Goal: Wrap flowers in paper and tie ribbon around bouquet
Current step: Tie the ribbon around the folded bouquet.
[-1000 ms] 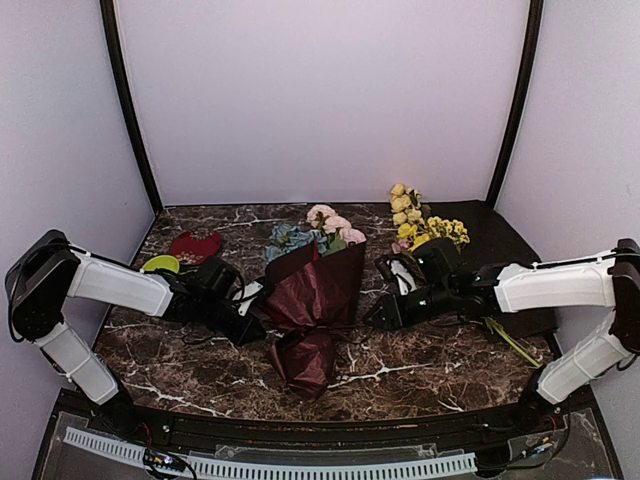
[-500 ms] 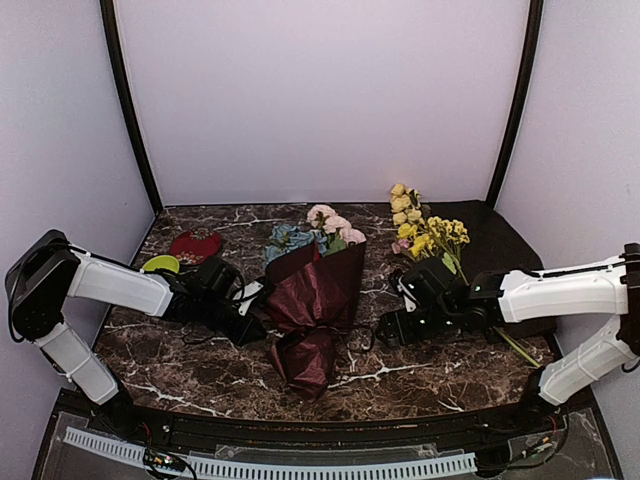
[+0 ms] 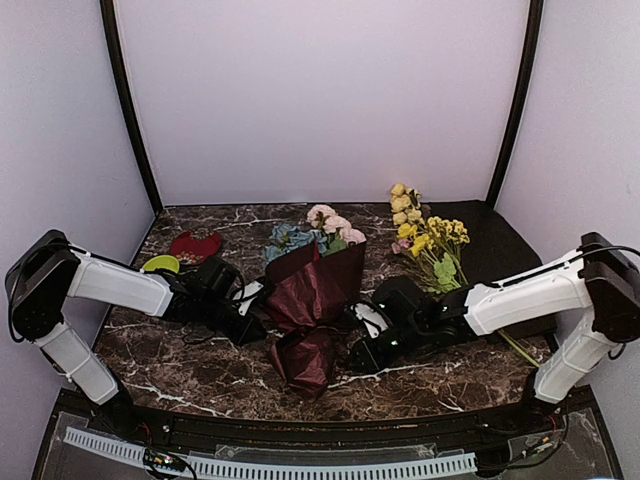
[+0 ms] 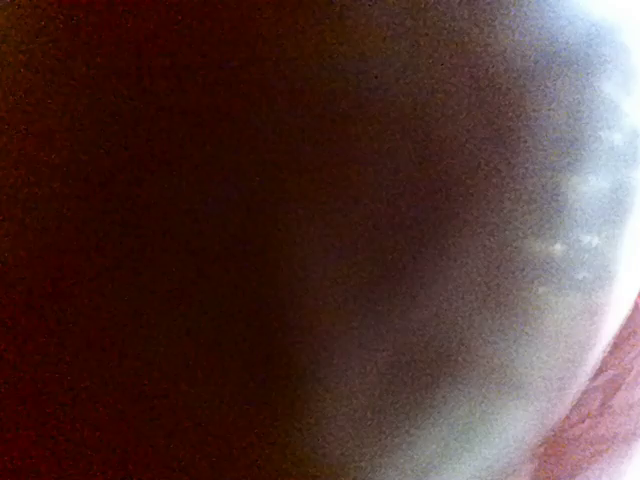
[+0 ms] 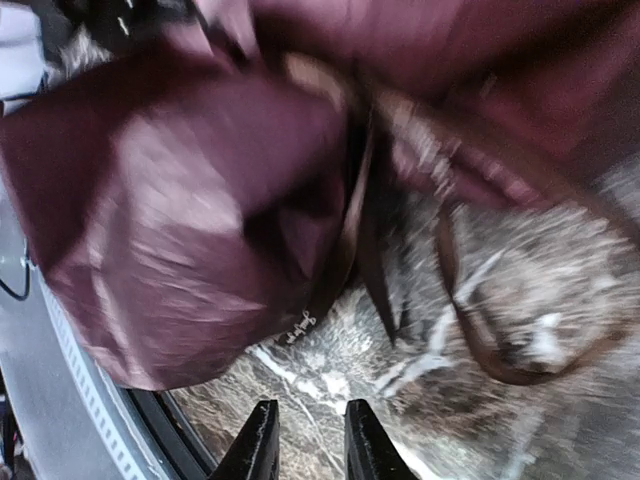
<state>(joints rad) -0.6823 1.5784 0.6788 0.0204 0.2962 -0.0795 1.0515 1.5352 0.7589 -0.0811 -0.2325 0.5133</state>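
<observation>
Under the bouquet (image 3: 312, 292) lies a dark marble table (image 3: 430, 372) with white veins, enclosed by pale lilac walls and two black corner posts. Behind and right of the bouquet lie yellow-blossomed stems (image 3: 430, 238) on a flat dark sheet (image 3: 505, 235). Behind and left of it sit a red lump (image 3: 195, 245) and a yellow-green item (image 3: 160, 264).

The bouquet lies at the centre of the table, with its wide end pointing away from the arm bases. The flowers (image 3: 320, 230) (blue, pink and white heads) project from the far end. The paper (image 3: 318, 285) is crinkled burgundy. It forms a cone that pinches narrow and then flares into a crumpled tail at the near end. In the right wrist view, the ribbon (image 5: 345, 235) runs as a thin dark strand across the pinched part. A loose loop lies on the marble beside it.

The left hand (image 3: 250, 326) presses against the left side of the bouquet. Its fingers are together. Its wrist camera shows only a dark red blur, so it cannot be determined what the fingers pinch, if anything.

The right hand (image 3: 360, 350) sits low on the right side of the bouquet, near the pinch. Its fingertips (image 5: 262, 448) stand slightly apart with nothing between them, and they are clear of the ribbon.
</observation>
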